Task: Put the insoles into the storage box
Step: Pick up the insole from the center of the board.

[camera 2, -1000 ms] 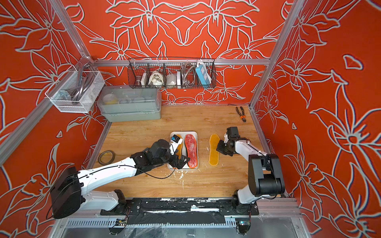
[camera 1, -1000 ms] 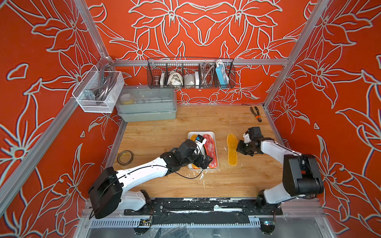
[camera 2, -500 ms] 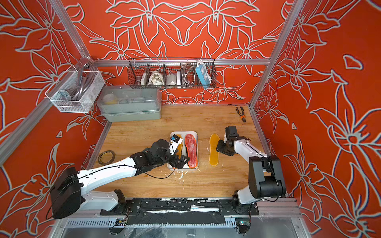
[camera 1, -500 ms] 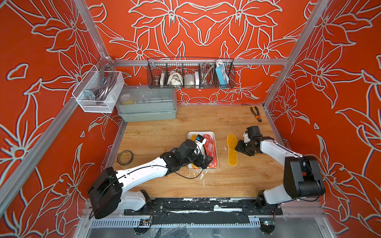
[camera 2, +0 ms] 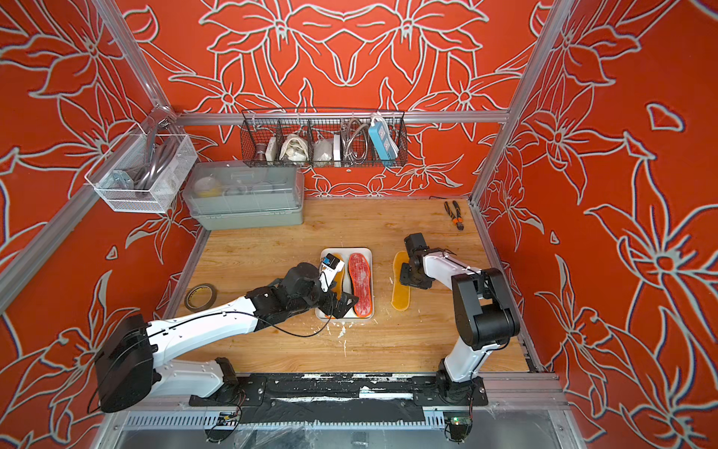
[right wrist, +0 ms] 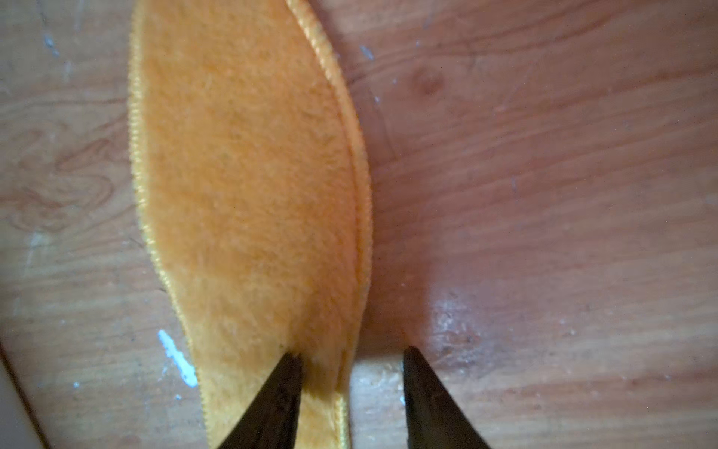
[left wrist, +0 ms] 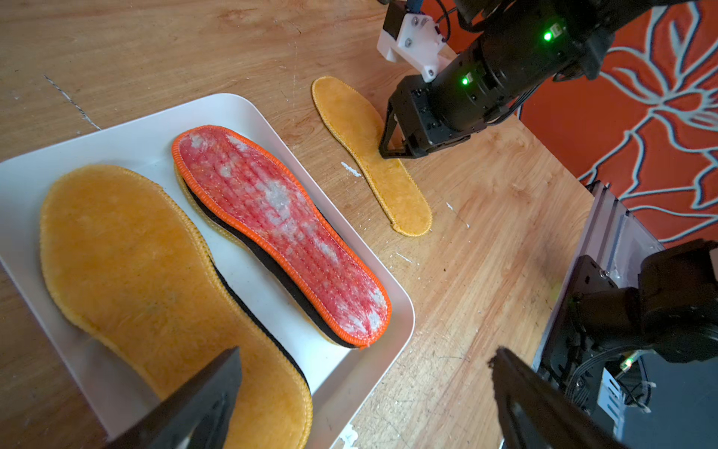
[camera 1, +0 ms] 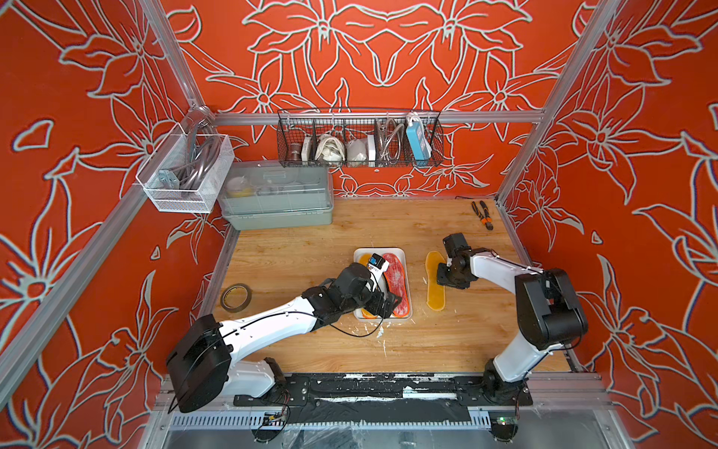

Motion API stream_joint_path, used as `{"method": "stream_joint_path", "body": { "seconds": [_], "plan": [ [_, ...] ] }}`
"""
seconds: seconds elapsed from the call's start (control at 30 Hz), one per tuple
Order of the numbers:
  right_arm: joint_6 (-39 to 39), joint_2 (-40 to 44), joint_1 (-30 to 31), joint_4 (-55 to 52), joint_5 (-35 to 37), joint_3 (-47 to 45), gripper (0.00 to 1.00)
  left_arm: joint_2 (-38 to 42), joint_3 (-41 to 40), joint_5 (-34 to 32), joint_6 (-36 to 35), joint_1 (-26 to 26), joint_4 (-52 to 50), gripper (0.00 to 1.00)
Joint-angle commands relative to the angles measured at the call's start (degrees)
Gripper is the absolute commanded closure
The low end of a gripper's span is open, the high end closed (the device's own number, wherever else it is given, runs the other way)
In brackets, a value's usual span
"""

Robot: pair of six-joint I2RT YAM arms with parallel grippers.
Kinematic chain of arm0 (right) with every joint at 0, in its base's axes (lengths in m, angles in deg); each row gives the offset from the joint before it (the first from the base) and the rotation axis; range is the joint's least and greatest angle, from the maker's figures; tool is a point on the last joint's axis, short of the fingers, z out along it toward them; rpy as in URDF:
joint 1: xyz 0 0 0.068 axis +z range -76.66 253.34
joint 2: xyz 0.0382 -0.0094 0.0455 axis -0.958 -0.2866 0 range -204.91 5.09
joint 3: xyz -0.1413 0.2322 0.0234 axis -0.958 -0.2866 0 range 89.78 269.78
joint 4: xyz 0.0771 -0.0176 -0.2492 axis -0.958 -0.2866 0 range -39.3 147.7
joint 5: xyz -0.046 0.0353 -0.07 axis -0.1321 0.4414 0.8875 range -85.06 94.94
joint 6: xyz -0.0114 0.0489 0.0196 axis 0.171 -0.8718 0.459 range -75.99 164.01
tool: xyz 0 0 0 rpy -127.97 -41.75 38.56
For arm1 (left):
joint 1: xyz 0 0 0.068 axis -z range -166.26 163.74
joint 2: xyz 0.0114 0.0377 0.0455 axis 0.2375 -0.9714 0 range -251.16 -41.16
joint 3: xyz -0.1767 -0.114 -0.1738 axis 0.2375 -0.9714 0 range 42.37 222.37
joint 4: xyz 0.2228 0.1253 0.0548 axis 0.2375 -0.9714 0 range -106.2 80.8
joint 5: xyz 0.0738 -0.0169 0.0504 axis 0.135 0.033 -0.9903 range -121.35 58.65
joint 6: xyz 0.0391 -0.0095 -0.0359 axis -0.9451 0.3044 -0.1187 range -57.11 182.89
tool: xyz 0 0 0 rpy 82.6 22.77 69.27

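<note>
**Pinch grasp on the last loose insole.** The storage box (camera 1: 379,251) sits mid-worktop (camera 1: 311,233). Inside it lie an amber insole (left wrist: 128,264) and, alongside, a mottled red-white insole (left wrist: 279,233), each over a black layer (left wrist: 254,250); how many lie stacked beneath cannot be counted here, probably several.

The loose amber insole (camera 1: 435,285) lies flat on the worktop beside the box's long wall on the robot's right, near it but apart, roughly parallel. The right end effector (right wrist: 351,353) is down at that insole's edge farther from the box, about mid-length. Its jaws stand partly open and hold nothing; one fingertip (right wrist: 287,373) presses on the fleece; its partner rests on bare wood just outside the stitched rim.

The left end effector (left wrist: 365,353) hovers over the box's end nearest the robot, jaws fully spread, empty.

To do the step well:
- keep the outer tip low so that it slides under the rim, not over it;
- close only once the edge sits between the tips;
- lift that edge first, peel, then carry the insole over the box wall and lay it lengthwise;
- move the left arm clear of the box beforehand.
</note>
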Motion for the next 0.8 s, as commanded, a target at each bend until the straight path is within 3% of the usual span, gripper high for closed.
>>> {"method": "stream_joint_path", "body": {
  "seconds": [0.0,0.1,0.17,0.4,0.77],
  "plan": [
    [-0.9,-2.3,0.3,-3.2,4.3,-0.2,0.81,-0.3,0.5,-0.2,-1.1,0.3,0.8,0.01],
    [-0.4,-2.2,0.2,-3.0,2.6,-0.2,0.96,0.2,0.3,-0.6,-1.3,0.3,0.6,0.01],
    [-0.8,-1.3,-0.3,-1.3,-1.2,-1.3,1.00,0.5,0.1,-1.1,-1.3,0.3,0.5,0.01],
    [-3.2,4.0,-3.1,4.1,-14.1,-5.7,1.00,1.5,0.0,-1.6,-1.5,0.3,-0.2,0.01],
    [-3.6,14.4,-8.9,5.2,-23.3,-10.0,1.00,1.5,-0.3,-1.9,-1.0,0.3,0.6,0.01]
  ]
}}
